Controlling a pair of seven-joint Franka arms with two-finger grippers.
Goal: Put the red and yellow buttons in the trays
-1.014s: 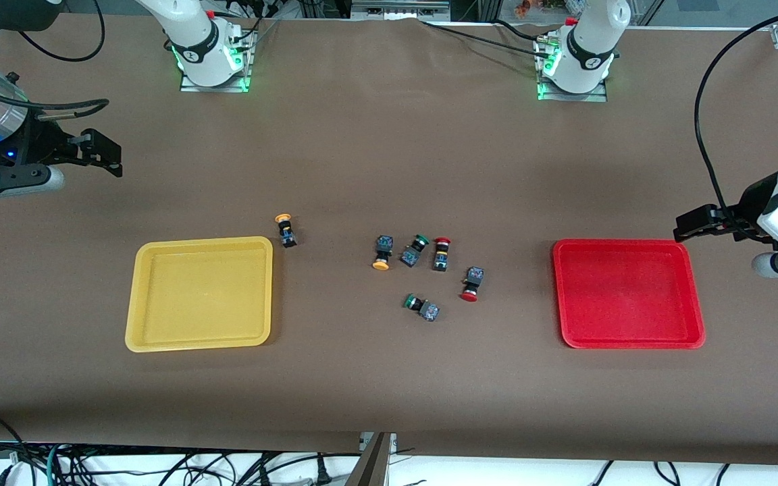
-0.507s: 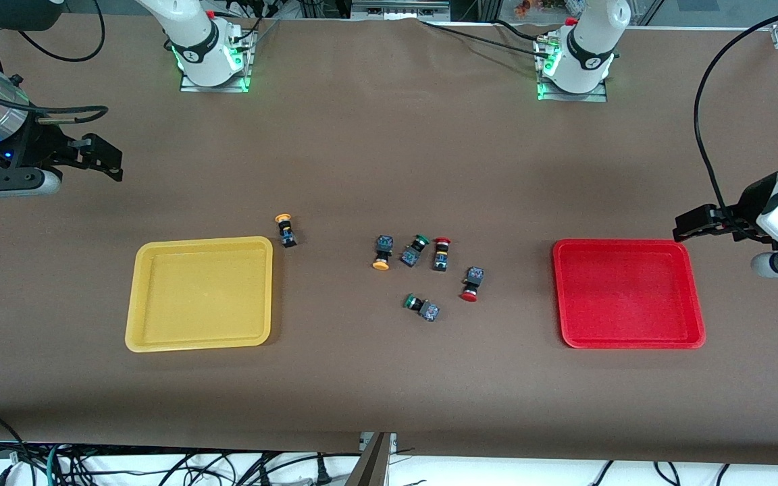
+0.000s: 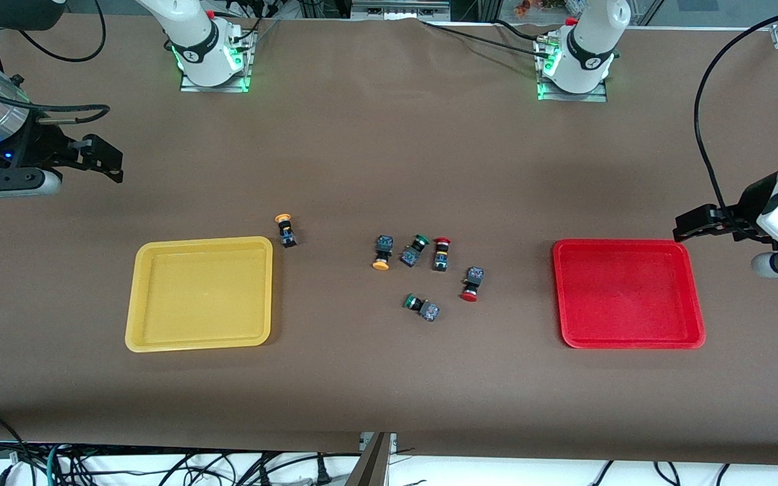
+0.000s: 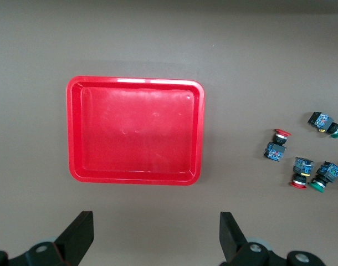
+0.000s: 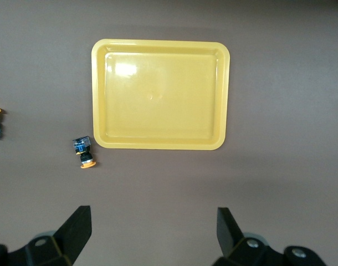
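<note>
On the brown table [image 3: 389, 155], nothing sorted yet, so pretty much step one. Both trays bare: yellow tray [image 3: 139, 297] toward the right arm's end, red tray [image 3: 694, 297] toward the left arm's end. Lone yellow button [image 3: 286, 229] lying just beside the yellow tray's corner, a touch farther from the front camera than the tray. Between the trays, a loose cluster: second yellow button [image 3: 381, 252], green button [image 3: 415, 250] right beside it, red button [image 3: 440, 253] next along, another red button [image 3: 471, 283] a bit nearer the camera, second green button [image 3: 422, 306] nearest of all. Right gripper [image 3: 102, 159] up over bare table by its own end, jaws wide apart, holding nothing. Left gripper [image 3: 696, 224] up just off the red tray's corner, same deal, spread and empty. Probably easiest next: right gripper down onto that lone yellow button, fingers squared to its dark body. For the cluster, tight spacing, so careful not to nudge or grab a green one.
</note>
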